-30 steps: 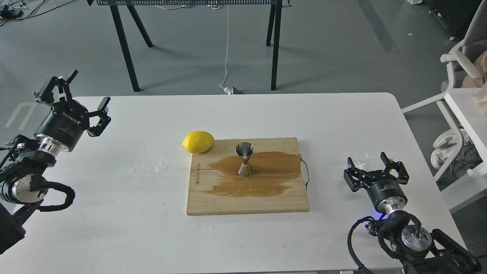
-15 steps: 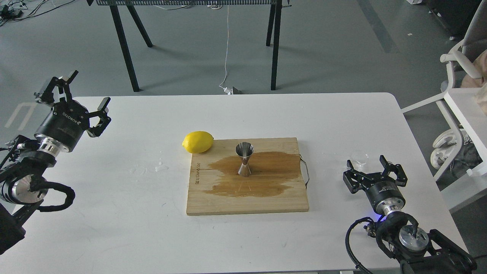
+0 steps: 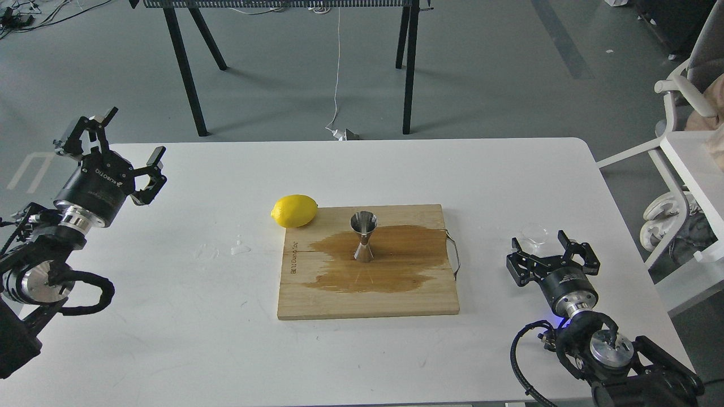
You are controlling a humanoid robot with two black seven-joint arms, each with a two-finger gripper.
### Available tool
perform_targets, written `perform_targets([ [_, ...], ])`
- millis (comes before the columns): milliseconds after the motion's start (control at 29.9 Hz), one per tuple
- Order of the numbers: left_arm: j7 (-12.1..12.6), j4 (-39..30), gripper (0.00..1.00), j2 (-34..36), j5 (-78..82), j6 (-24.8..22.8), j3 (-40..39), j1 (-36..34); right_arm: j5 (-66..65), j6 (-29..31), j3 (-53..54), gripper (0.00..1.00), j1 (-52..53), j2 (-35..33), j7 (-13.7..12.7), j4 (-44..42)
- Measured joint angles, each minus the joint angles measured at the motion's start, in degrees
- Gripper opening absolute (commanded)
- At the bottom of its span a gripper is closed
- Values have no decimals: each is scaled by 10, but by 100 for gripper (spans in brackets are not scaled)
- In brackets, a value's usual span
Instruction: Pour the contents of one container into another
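**Both end effectors empty, cup sits near right edge of worktop**

Reading off the head view. Glass cup [image 3: 535, 232] stands upright on the white worktop [image 3: 169, 339], close to its right edge, clear of the board. It's low, round and transparent (hard to make out against the white; can't tell whether anything is in it).

Right end effector [image 3: 547, 245] is just in front of the cup, fingers spread wide, holding nothing. The cup shows in the gap between the fingertips, slightly beyond them; I can't tell if they touch it.

Jigger [image 3: 363, 236] stands upright near the middle of the wooden board [image 3: 367, 302], wide mouth up. A dark wet patch [image 3: 396, 265] spreads across the board around its base. The board lies at the centre of the worktop.

Lemon [image 3: 294, 210] rests on the board's far-left corner. A few droplets [image 3: 240, 247] lie on the worktop left of the board.

Left end effector [image 3: 121, 147] hangs over the far-left corner of the worktop, fingers apart, empty, well away from everything.
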Motion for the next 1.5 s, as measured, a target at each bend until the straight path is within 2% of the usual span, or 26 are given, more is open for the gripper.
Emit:
perform_targets([
  [401,0,0,98,0,0,0,0,0,-2,0,-4,69,0,0,0,-1],
  [835,0,0,98,1,0,0,0,-1,-4,0,-8,64,0,0,0,0],
  [1136,0,8,98,1,0,0,0,-1,-8,2,-10,50,0,0,0,0],
  [1303,0,8,98,1,0,0,0,-1,-9,3,-10,49,0,1,0,1],
  [1504,0,8,98,1,0,0,0,-2,-10,3,-12,40,0,4,0,2],
])
